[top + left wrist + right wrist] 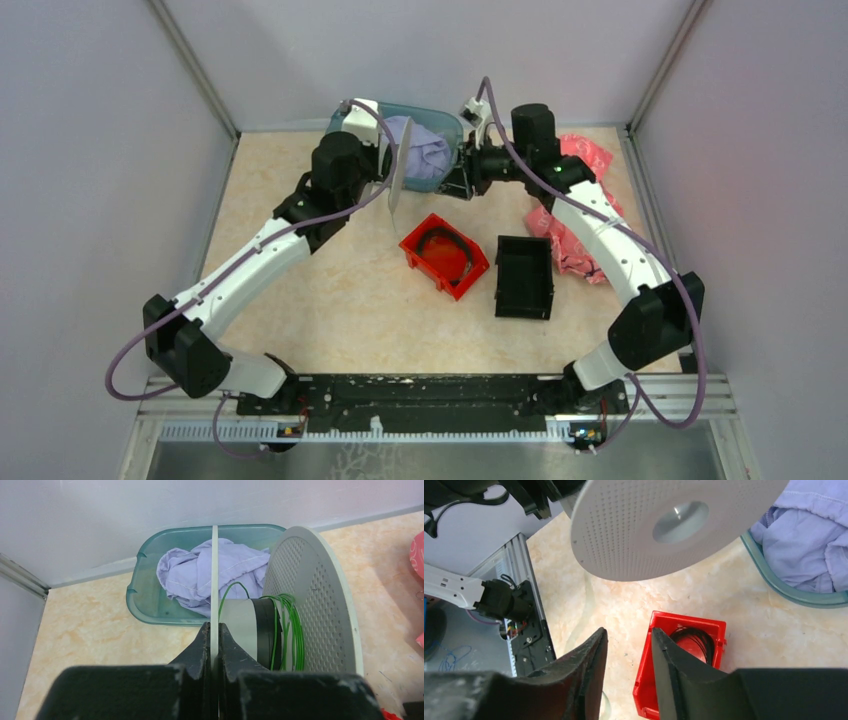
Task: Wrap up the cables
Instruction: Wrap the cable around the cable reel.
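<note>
My left gripper (215, 626) is shut on the thin near flange of the white spool (310, 595) and holds it on edge above the table. Thin green wire (289, 630) is wound in several turns round the spool's hub, beside a black band, and one loop stands loose off the hub. No yellow or orange wire shows. In the top view the spool (393, 188) hangs edge-on at the left gripper (380, 185). My right gripper (629, 632) is open and empty, just below the spool's perforated flange (664, 525); in the top view the right gripper (462, 172) is to the spool's right.
A teal basin (450, 122) with a lilac cloth (420, 150) stands at the back behind both grippers. A red bin (412, 250) with a black coil (696, 637) and a black bin (524, 277) sit mid-table. A pink bag (580, 235) lies under the right arm.
</note>
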